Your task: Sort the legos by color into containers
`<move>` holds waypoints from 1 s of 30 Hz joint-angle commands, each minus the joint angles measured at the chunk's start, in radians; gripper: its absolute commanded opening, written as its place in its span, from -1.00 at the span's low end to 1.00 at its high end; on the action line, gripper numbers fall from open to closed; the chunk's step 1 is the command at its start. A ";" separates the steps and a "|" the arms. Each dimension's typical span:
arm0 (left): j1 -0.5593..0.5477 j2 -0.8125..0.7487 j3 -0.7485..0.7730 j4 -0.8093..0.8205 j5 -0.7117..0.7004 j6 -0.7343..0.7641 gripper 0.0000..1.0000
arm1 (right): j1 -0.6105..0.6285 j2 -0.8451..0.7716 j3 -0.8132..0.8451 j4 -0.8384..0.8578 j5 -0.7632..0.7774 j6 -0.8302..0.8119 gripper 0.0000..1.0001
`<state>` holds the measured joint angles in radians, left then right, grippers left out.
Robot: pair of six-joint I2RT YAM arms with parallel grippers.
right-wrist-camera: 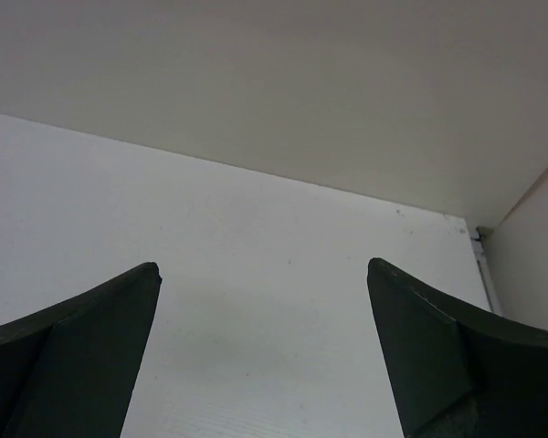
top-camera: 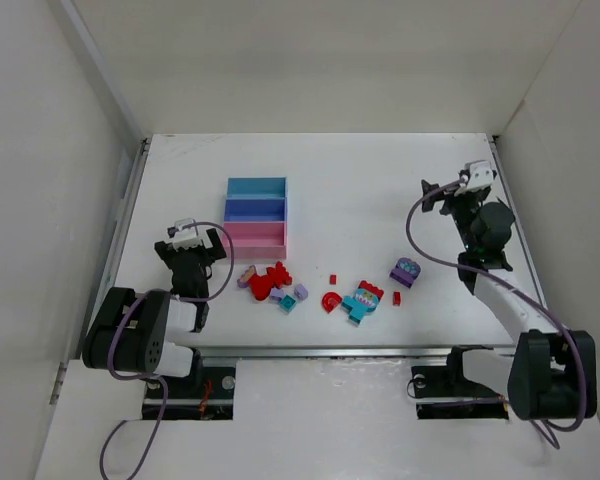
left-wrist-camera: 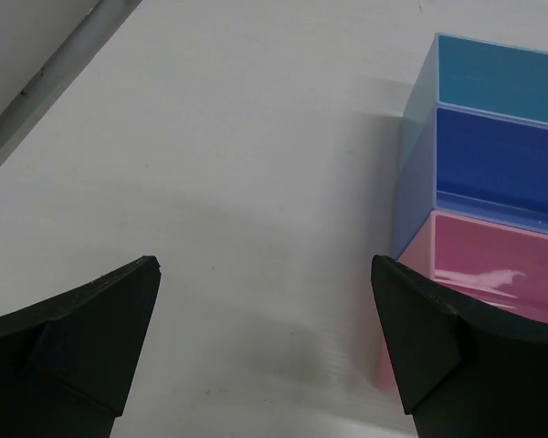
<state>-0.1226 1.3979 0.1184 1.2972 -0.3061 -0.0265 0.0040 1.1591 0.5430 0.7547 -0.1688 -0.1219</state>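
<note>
The 3 joined trays (top-camera: 256,197) sit on the white table (top-camera: 380,180), left of the middle. The light blue tray (top-camera: 256,186) is farthest, the purple-blue tray (top-camera: 255,208) is in the middle, and the pink tray (top-camera: 255,233) is nearest. The legos (top-camera: 360,300) lie on the table, nearer than the trays and spread to the right. A red bunch (top-camera: 265,282) lies just near the pink tray, with a lilac brick (top-camera: 301,292) and a teal brick (top-camera: 288,303) beside it. A red arch (top-camera: 331,301) lies further right, and a purple piece (top-camera: 406,270) is farthest right; it may be 2 bricks, but it is too small to tell. The left gripper (top-camera: 192,242) is just left of the pink tray, its fingers (left-wrist-camera: 91,328) wide apart above the table. The right gripper (top-camera: 438,197) is at the far right, away from the legos, its fingers (right-wrist-camera: 82,338) wide apart too.
</note>
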 commanded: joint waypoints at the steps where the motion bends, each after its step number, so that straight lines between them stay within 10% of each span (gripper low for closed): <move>1: -0.003 -0.014 0.026 0.249 -0.001 0.005 1.00 | 0.039 -0.088 0.150 -0.208 -0.044 -0.111 1.00; 8: -0.014 -0.107 -0.011 0.270 0.119 0.091 1.00 | 0.338 -0.130 0.383 -0.496 0.610 -0.568 1.00; 12: -0.060 -0.410 0.234 -0.530 0.659 0.499 1.00 | 0.390 -0.101 0.559 -0.613 1.141 -0.175 1.00; 13: -0.078 -0.422 0.366 -0.688 0.726 0.825 1.00 | 0.339 -0.101 0.618 -0.788 0.783 -0.129 1.00; 16: -0.181 -0.422 0.518 -1.008 0.621 1.129 1.00 | 0.274 -0.056 0.744 -1.185 0.242 -0.007 1.00; 22: -0.250 -0.306 0.776 -1.148 0.280 0.800 1.00 | 0.274 0.157 0.697 -1.551 0.287 0.232 1.00; 30: -0.250 -0.316 0.808 -1.247 0.377 0.510 1.00 | 0.274 0.203 0.604 -1.548 0.214 0.415 1.00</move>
<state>-0.3714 1.1069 0.9062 0.1131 0.0444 0.6144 0.2760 1.4296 1.1175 -0.7826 0.1024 0.1661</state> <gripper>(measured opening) 0.997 1.000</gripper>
